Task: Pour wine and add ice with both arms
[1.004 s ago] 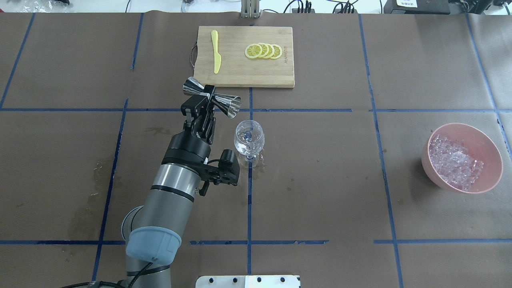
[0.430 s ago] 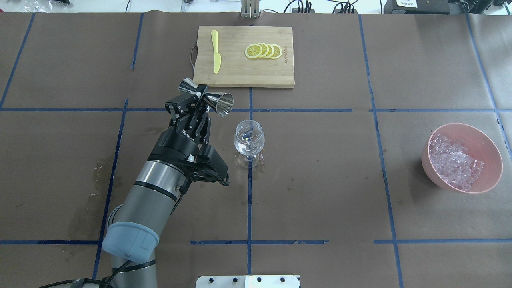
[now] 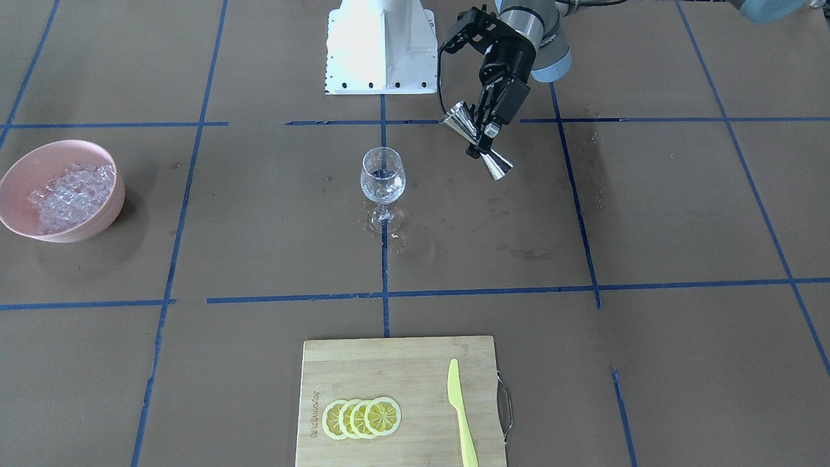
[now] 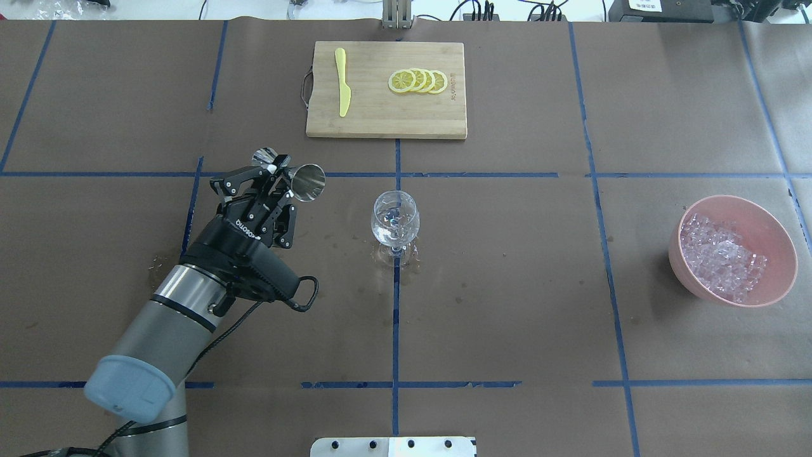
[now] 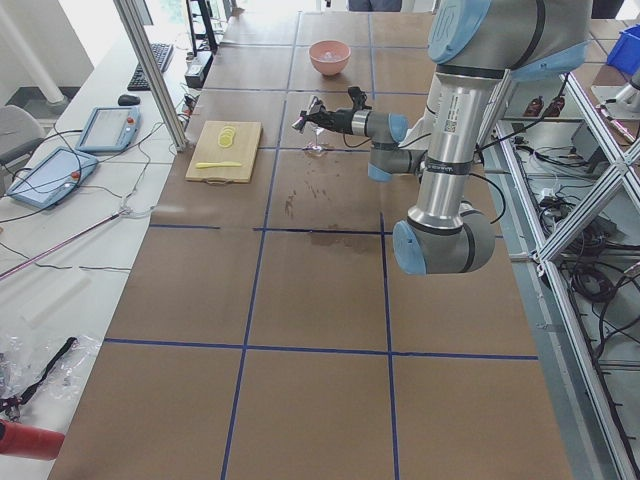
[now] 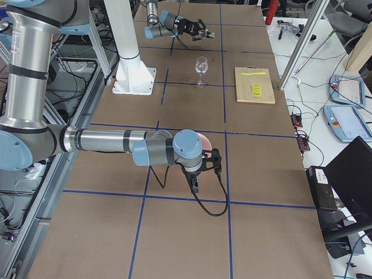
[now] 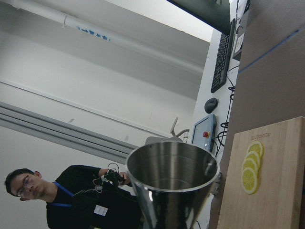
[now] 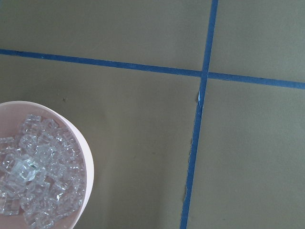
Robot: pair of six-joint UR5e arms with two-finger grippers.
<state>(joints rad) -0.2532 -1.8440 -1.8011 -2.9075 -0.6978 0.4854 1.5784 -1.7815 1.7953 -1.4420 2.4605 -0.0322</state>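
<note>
My left gripper (image 4: 279,170) is shut on the waist of a steel double-cone jigger (image 4: 308,181), held on its side above the table, left of the stemmed glass (image 4: 394,219). The jigger also shows in the front-facing view (image 3: 497,166) and close up in the left wrist view (image 7: 171,176). The glass (image 3: 382,176) stands upright at the table's centre. The ice (image 4: 720,254) fills a pink bowl (image 4: 777,228) at the far right and shows in the right wrist view (image 8: 33,181). My right arm hangs over that bowl in the exterior right view; I cannot tell its gripper's state.
A wooden cutting board (image 4: 387,120) at the back carries lemon slices (image 4: 419,80) and a yellow knife (image 4: 342,82). Wet marks (image 3: 519,250) spot the brown paper around the glass. The white base (image 3: 382,45) sits at the robot's edge.
My left arm has swung left and away from the glass with the jigger still in its grip. The jigger's mouth no longer hangs beside the glass's rim.
</note>
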